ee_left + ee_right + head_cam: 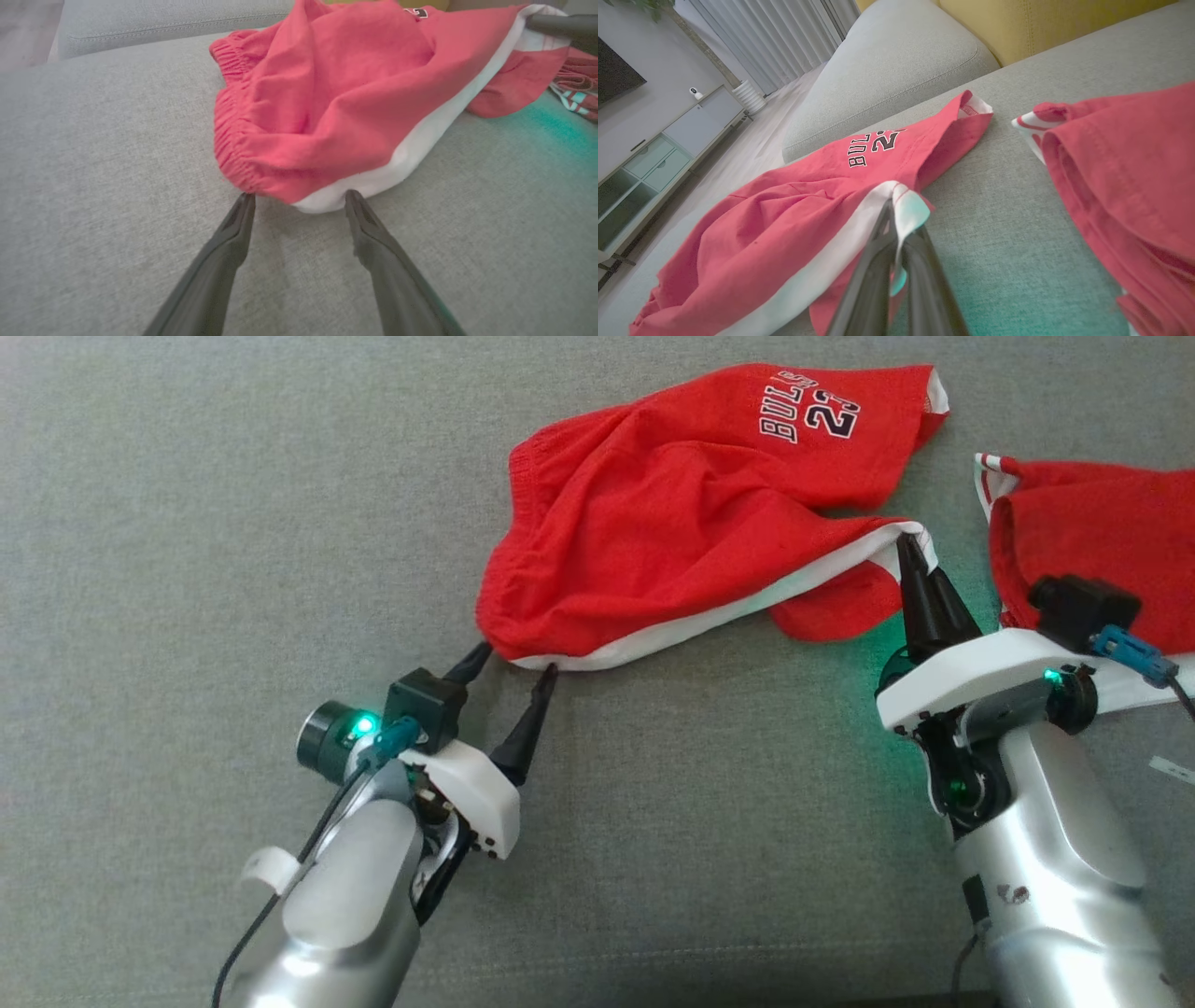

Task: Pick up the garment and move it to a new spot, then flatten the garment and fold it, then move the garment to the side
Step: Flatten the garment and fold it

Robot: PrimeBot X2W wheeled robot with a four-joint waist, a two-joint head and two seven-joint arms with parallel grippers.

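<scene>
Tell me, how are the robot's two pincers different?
The left pincer is open wide; the right pincer is shut. The left pincer clamps nothing, its tips at the waistband corner of the red shorts; the right pincer pinches the shorts' white stripe end. Both have dark fingers and sit at the shorts' edge.

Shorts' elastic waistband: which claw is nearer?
Left. The left claw, open, sits at the waistband corner; the right claw is shut on the leg hem, opposite end.

You have two red garments here: the red shorts (691, 504) and a second red garment (1102, 541). You have two grippers, the left gripper (516, 660) and the right gripper (904, 543), and one grey sofa (187, 523).
</scene>
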